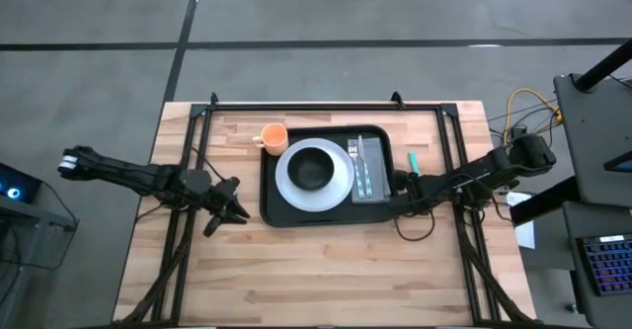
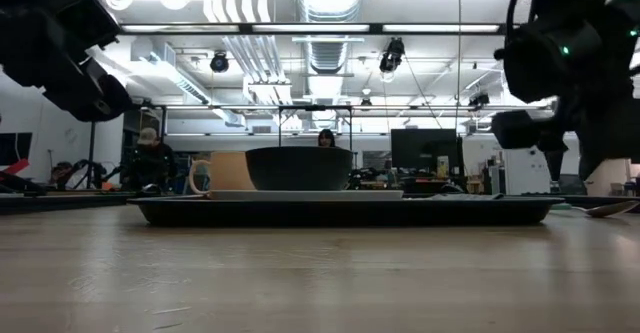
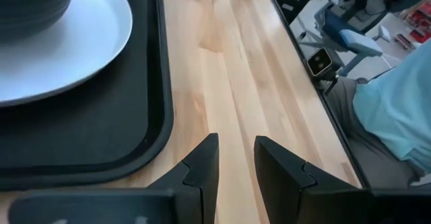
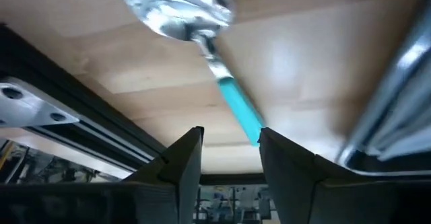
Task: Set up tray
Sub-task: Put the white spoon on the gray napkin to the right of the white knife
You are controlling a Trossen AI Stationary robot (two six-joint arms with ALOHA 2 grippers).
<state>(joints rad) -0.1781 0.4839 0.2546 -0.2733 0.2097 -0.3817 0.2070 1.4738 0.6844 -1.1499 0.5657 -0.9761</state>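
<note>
On the bench (image 1: 326,260), seen from above, the tray (image 1: 272,205) holds plate, bowl and cutlery; a teal-handled spoon (image 1: 414,161) remains outside, right. Right wrist view: right claw (image 4: 229,143) released around the spoon's handle. Left wrist view: left claw (image 3: 236,153) released, empty.

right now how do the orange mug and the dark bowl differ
The small orange mug stands in the large black tray's corner; the wider dark bowl sits on a white round plate inside that tray. The mug has a side handle; the bowl has none. Both stand upright, untouched by either gripper.
</note>
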